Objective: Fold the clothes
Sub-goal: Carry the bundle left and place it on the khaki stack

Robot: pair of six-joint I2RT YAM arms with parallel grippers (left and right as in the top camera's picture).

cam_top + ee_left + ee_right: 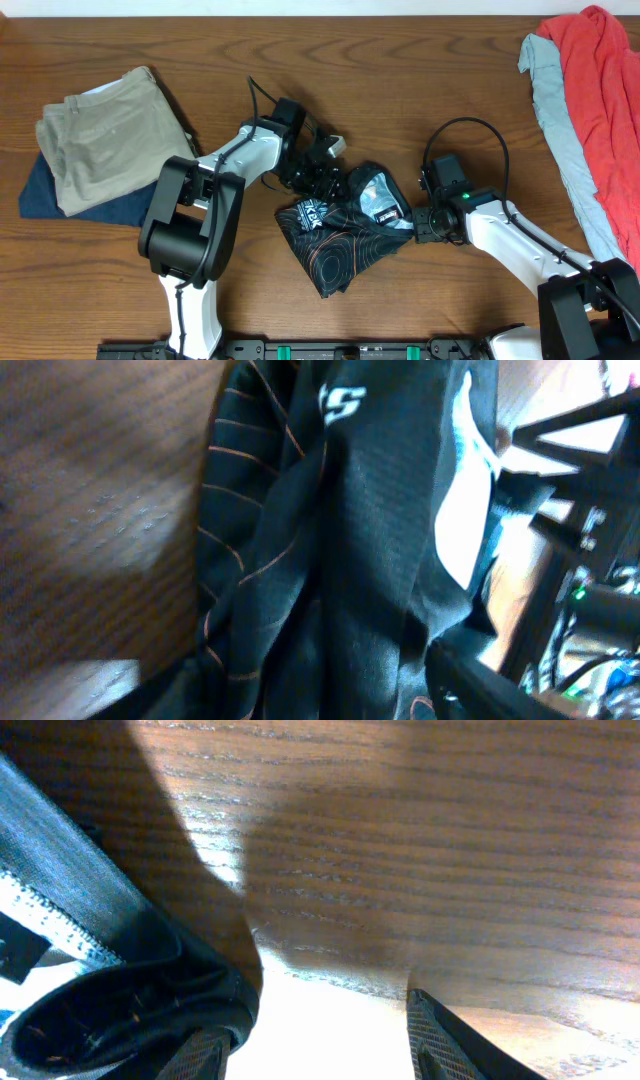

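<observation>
Left arm (255,150) reaches inward, wrist down; right arm (500,230) low, right fingers (440,1042) parted.

The table (420,840), brown wood grain, fills most of the frame, with a bright glare patch low in the middle. The black jersey (110,990) bunches at lower left, a white dotted band across it. The gripper (320,1055) has its fingers (445,1045) apart, with bare table between them. The finger nearer the jersey meets its rolled edge.
</observation>
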